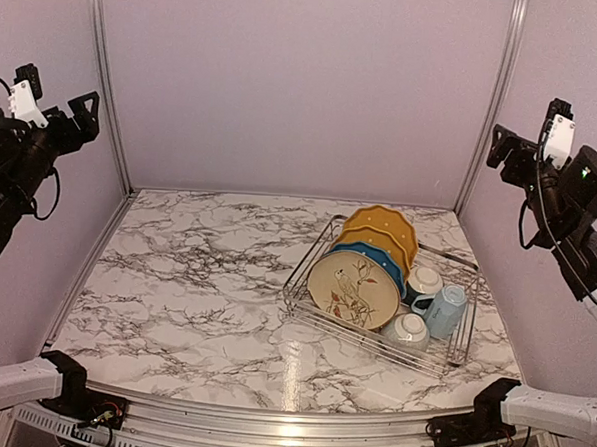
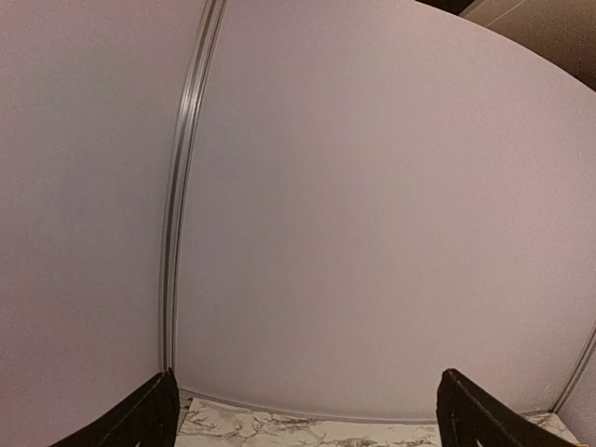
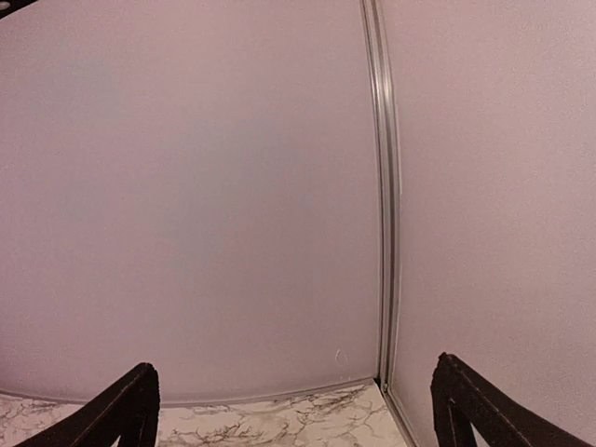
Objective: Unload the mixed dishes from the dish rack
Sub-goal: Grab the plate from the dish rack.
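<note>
The silver wire dish rack (image 1: pixel 309 314) stands on the right half of the marble table. In it stand two yellow scalloped plates (image 1: pixel 387 223), a blue plate (image 1: pixel 382 258) and a cream bird-pattern plate (image 1: pixel 353 289) in front. A light blue mug (image 1: pixel 444 309) and two small bowls (image 1: pixel 424 280) (image 1: pixel 407 330) sit at the rack's right end. My left gripper (image 1: pixel 79 112) is raised high at the far left, open and empty. My right gripper (image 1: pixel 505 146) is raised high at the far right, open and empty. Both wrist views face the back wall; no dishes show there.
The marble table (image 1: pixel 195 278) spreads left of the rack. Pale walls with metal corner posts (image 1: pixel 106 83) (image 1: pixel 490 103) enclose the back and sides. The wrist views show the left gripper (image 2: pixel 303 414) and the right gripper (image 3: pixel 293 410) with the far table edge below.
</note>
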Controlling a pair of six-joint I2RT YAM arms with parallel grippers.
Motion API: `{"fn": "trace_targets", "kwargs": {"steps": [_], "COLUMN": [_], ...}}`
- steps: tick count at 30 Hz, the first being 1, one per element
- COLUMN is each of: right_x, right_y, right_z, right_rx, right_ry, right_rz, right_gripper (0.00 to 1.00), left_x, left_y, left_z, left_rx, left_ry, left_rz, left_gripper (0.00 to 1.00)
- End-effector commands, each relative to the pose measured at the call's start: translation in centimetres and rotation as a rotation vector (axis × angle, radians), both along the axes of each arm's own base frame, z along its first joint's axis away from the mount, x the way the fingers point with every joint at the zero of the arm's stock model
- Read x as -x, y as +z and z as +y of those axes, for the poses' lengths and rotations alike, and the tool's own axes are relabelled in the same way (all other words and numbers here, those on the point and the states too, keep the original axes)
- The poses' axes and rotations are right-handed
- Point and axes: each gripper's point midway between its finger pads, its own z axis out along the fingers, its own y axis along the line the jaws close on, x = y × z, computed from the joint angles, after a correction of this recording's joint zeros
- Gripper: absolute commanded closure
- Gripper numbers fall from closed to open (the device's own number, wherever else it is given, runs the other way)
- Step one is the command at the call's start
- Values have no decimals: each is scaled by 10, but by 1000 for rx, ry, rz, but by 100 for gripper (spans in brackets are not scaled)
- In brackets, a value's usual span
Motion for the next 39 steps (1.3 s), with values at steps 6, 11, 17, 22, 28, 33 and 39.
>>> {"fn": "trace_targets", "kwargs": {"steps": [6,11,17,22,28,33,39], "right_x": [-29,-42,-60,-67,-61,-43,-18], "right_y": [-44,-64,-93,-116,-134,-146,-169], "right_z": [-13,-15,-6,18,58,102,143], "right_rx": [-7,-7,13,46,115,152,178], "right_ry": [-53,-53,-8,120,266,509,701], "right_rz": [141,212,312,371,432,482,586], "right_gripper": [1,2,1,2,1,2,1], "left_x": [-15,-25,-39,-50,-61,-66,-67], "left_y": [-40,-66,-98,-124,-151,-168,-184], "left_z": [30,32,12,-19,-59,-89,-114], "left_rx": [79,122,165,174,174,165,159], "left_ry": [28,-4,-117,-227,-340,-407,-451], "left_rz": [97,176,285,378,471,529,570], "left_gripper": [1,1,1,1,1,1,1]}}
